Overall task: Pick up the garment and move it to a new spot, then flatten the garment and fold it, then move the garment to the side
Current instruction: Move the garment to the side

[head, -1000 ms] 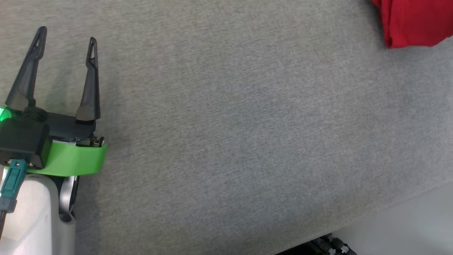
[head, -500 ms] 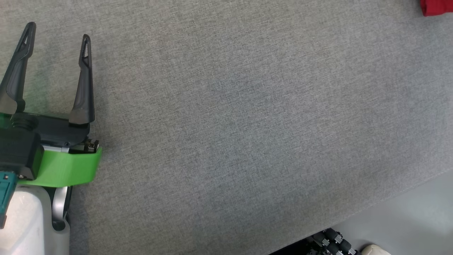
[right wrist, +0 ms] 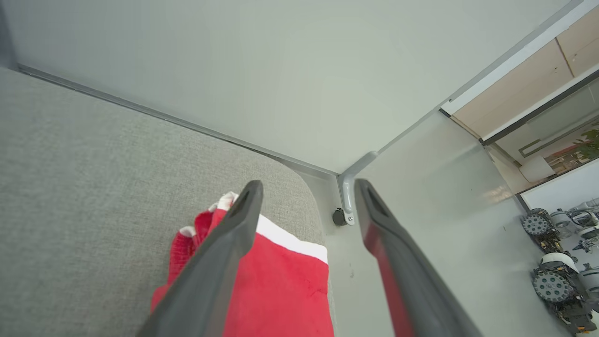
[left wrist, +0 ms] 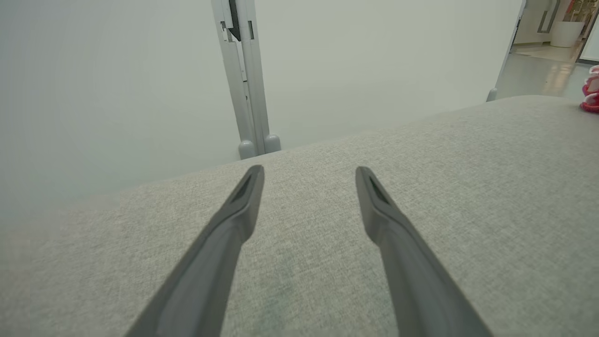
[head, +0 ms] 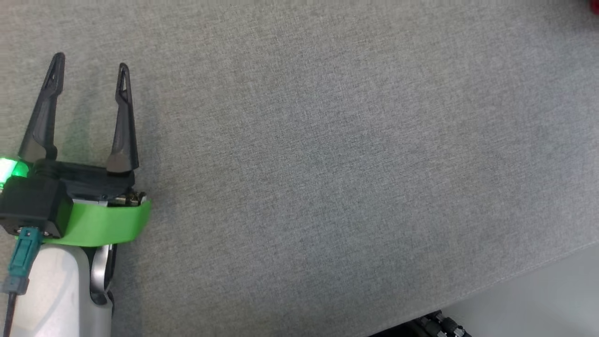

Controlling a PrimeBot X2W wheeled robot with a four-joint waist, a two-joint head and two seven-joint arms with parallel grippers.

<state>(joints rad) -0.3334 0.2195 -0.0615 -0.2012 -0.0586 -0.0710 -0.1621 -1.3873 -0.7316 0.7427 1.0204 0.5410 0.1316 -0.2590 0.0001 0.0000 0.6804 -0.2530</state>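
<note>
The red garment, with a white band along one edge, lies bunched at the rounded corner of the grey padded surface. My right gripper hangs just above it, open, with nothing between its fingers; the left finger hides part of the cloth. In the head view a sliver of the garment shows at the top right corner. My left gripper stands open over bare grey fabric at the lower left, far from the garment. In the left wrist view the left gripper is empty, fingers spread.
The grey surface ends at a front edge at the lower right, with pale floor and dark wheeled gear below it. White partition walls with a grey post stand behind the surface. Small wheeled machines sit on the floor.
In the head view, the red garment has slid almost out of the top right corner. My right gripper has opened. The left gripper stays open.
</note>
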